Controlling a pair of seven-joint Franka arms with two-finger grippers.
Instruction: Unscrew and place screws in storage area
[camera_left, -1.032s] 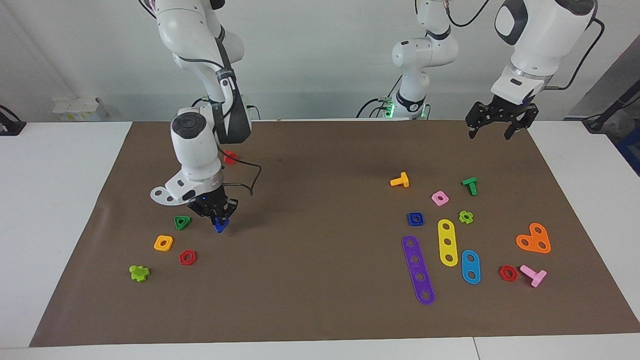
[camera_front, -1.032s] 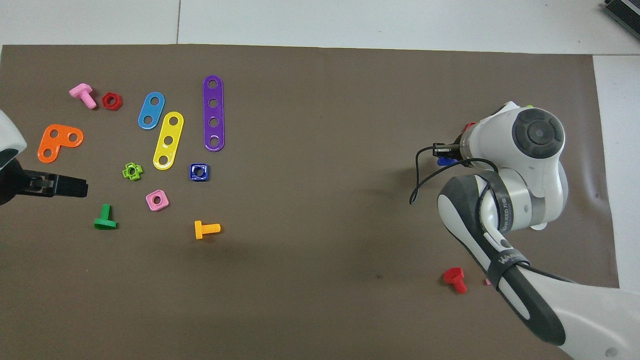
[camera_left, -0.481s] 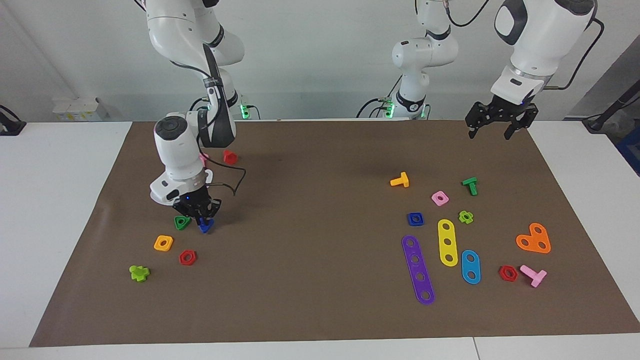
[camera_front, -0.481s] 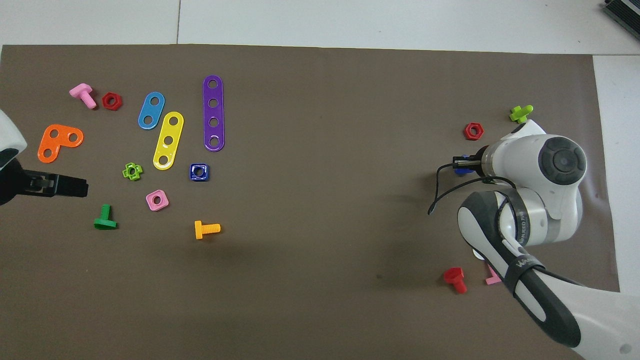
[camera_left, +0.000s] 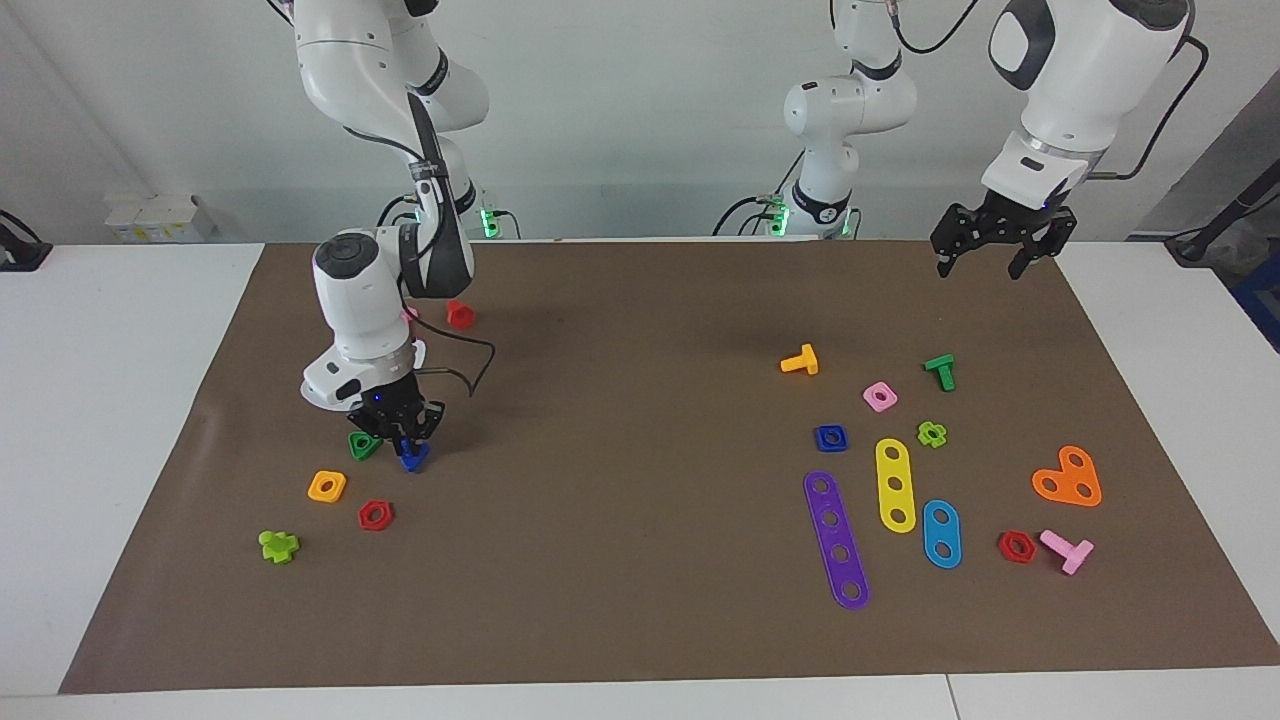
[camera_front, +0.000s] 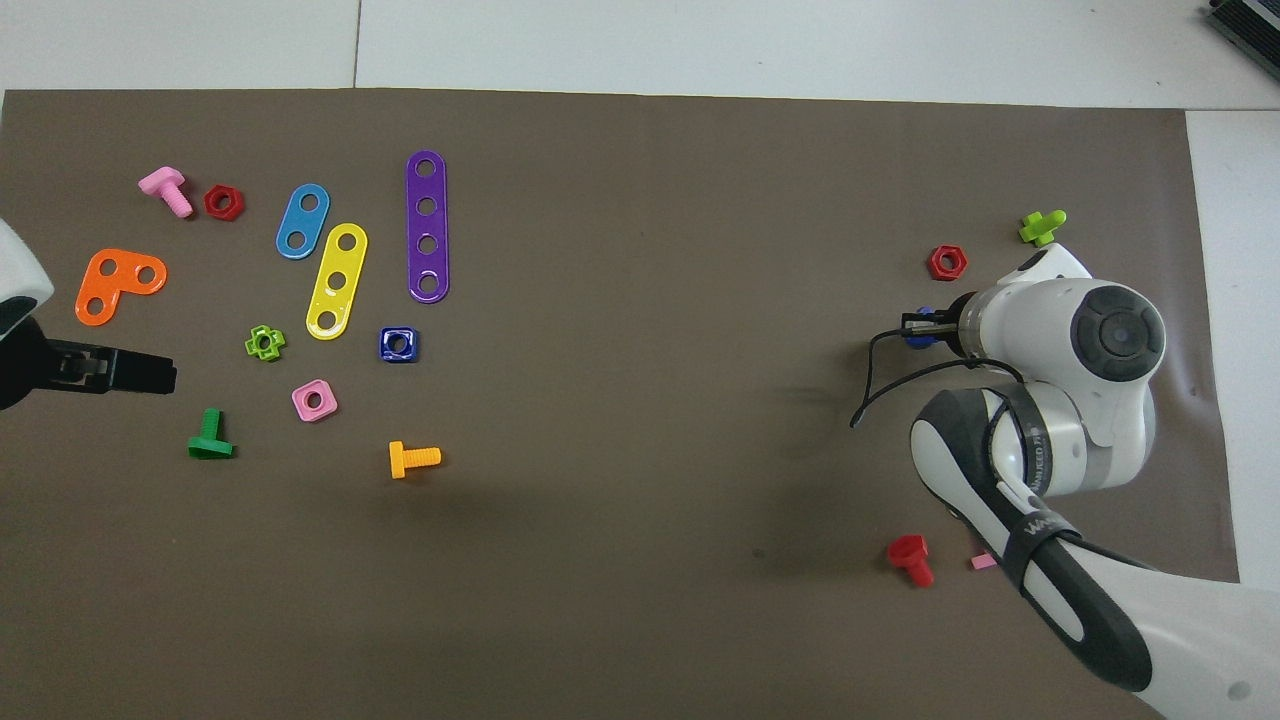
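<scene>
My right gripper (camera_left: 404, 443) is shut on the dark-blue screw (camera_left: 412, 458) and holds it low, at or just above the mat. It is over the storage area (camera_left: 425, 500), beside the green triangular nut (camera_left: 364, 445). The orange square nut (camera_left: 327, 486) and red hexagonal nut (camera_left: 375, 515) lie a little farther from the robots. In the overhead view the screw (camera_front: 919, 331) peeks out by the right gripper; the red nut (camera_front: 946, 262) shows, and the arm hides the green and orange nuts. My left gripper (camera_left: 990, 255) is open and waits in the air over the mat's side edge at its own end.
A lime bolt (camera_left: 279, 546) lies by the storage area; a red bolt (camera_left: 460, 315) lies nearer the robots. Toward the left arm's end lie purple (camera_left: 836, 540), yellow (camera_left: 895, 485) and blue (camera_left: 941, 533) hole-strips, a blue square nut (camera_left: 830, 437), and orange (camera_left: 801, 361) and green (camera_left: 941, 371) bolts.
My right gripper carried the blue screw toward the green triangular nut and lowered it to the mat. The left arm has not moved.
</scene>
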